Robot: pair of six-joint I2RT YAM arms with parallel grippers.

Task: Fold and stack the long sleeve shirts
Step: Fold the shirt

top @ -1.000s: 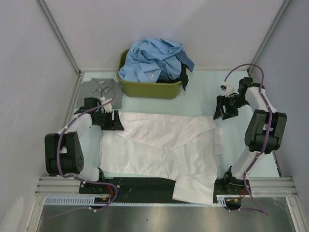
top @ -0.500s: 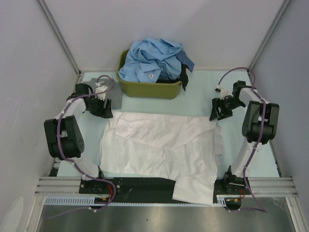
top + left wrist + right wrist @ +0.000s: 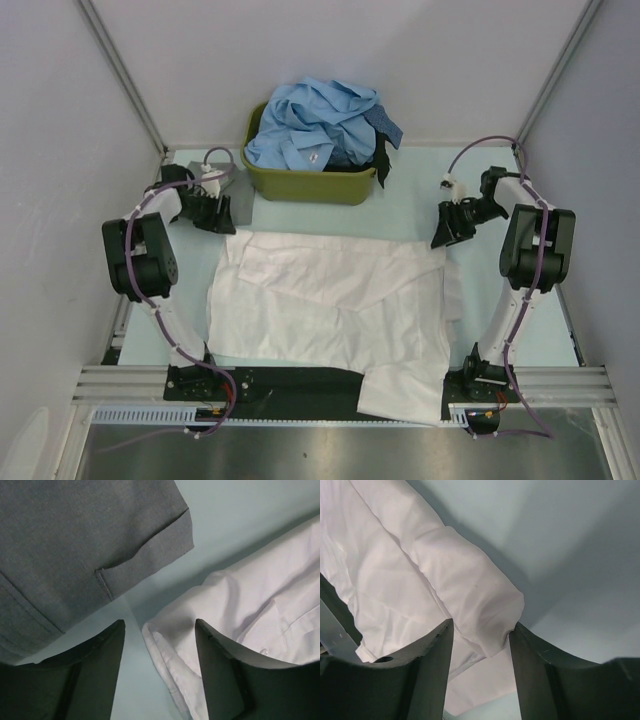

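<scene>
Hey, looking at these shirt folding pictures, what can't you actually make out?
- How many shirts the tub holds: top view, the blue shirts heaped on top hide the rest.
- The grey shirt: cut off by the left wrist view's edges; in the top view the left arm covers most of it.
- How the sleeves of the white shirt lie: top view, white folds blend together.

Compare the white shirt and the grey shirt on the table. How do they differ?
Colour: the white shirt is white, the grey shirt mid grey. Spread: the white shirt lies opened across the middle of the table; the grey shirt is a smaller, compact piece at the far left corner. Surface: the white shirt is wrinkled, the grey shirt smooth. Both are thin cloth resting on the table.
</scene>
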